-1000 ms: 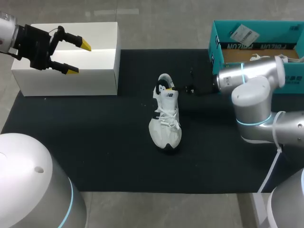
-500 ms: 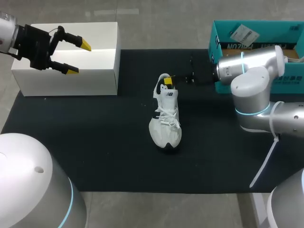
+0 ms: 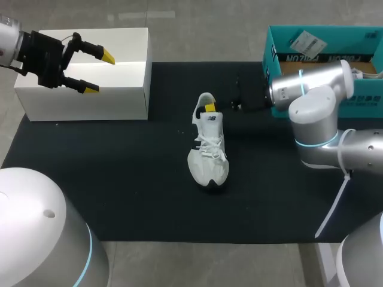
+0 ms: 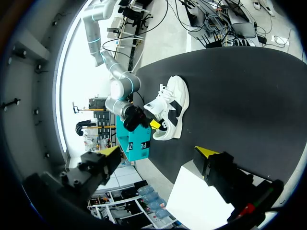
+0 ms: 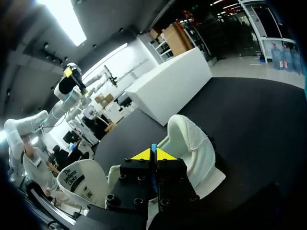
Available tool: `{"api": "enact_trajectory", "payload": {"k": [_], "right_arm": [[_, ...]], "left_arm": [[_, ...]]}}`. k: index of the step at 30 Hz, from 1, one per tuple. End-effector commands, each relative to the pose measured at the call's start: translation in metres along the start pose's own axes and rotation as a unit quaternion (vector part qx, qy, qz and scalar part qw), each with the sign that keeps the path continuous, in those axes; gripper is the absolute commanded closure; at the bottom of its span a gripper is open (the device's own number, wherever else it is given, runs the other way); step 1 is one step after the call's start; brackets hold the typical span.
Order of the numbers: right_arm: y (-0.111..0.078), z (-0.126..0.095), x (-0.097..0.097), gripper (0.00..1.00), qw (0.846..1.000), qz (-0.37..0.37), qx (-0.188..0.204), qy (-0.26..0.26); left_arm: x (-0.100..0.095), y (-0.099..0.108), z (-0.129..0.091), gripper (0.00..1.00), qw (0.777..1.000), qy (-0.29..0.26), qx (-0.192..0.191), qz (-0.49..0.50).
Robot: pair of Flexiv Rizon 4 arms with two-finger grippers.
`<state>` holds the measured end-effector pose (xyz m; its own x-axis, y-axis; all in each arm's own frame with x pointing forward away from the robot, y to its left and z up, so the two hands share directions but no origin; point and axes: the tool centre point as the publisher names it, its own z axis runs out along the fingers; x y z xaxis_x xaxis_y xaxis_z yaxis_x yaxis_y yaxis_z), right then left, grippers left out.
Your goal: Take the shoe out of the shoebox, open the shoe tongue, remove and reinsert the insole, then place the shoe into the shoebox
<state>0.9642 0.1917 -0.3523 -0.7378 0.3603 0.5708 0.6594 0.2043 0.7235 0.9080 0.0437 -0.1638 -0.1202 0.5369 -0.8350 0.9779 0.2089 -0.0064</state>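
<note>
1. The black mat [image 3: 119, 179] covered the table, and every other thing stood on it or over it.
2. The white box [image 3: 114, 89] stood at the far left with its plain top face up.
3. The teal shoebox [image 3: 326, 28] stood open at the far right. A brown floor showed inside, and a white tag [image 3: 308, 43] lay against the far wall. The right arm [image 3: 314, 113] partly hid something white [image 3: 323, 72] in the box, and I could not tell what it was.
4. The white shoe [image 3: 208, 155] was outside the shoebox. It stood on its sole in the middle of the mat, with the toe near and the heel far.
5. The left gripper [image 3: 99, 72] hung over the white box with its fingers spread wide and nothing between them.
6. The right gripper [image 5: 152, 154] was at the heel opening of the shoe. Its yellow tips were pressed close together. I could not tell whether they pinched anything.
</note>
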Motion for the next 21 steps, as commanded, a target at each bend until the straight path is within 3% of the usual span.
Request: {"api": "enact_trajectory", "payload": {"k": [1, 6, 7, 8, 21], "right_arm": [[-0.003, -0.001, 0.003, 1.00, 1.000, -0.002, -0.007, -0.007], [0.000, -0.001, 0.000, 1.00, 1.000, -0.005, -0.001, -0.008], [0.000, -0.002, -0.001, 0.87, 1.000, -0.005, -0.002, -0.011], [0.002, -0.003, -0.002, 0.00, 1.000, -0.007, -0.004, -0.016], [0.019, -0.013, 0.002, 0.00, 0.999, -0.028, -0.008, -0.036]], "left_arm": [[0.000, 0.000, 0.000, 0.00, 1.000, 0.002, 0.000, 0.000], [0.000, 0.000, 0.000, 0.00, 1.000, 0.002, 0.000, 0.000], [0.000, 0.000, 0.000, 0.00, 1.000, 0.002, 0.000, 0.000], [0.000, 0.000, 0.000, 0.00, 1.000, 0.002, 0.000, 0.000], [0.000, 0.000, 0.000, 0.00, 1.000, 0.002, 0.000, 0.000]]}}
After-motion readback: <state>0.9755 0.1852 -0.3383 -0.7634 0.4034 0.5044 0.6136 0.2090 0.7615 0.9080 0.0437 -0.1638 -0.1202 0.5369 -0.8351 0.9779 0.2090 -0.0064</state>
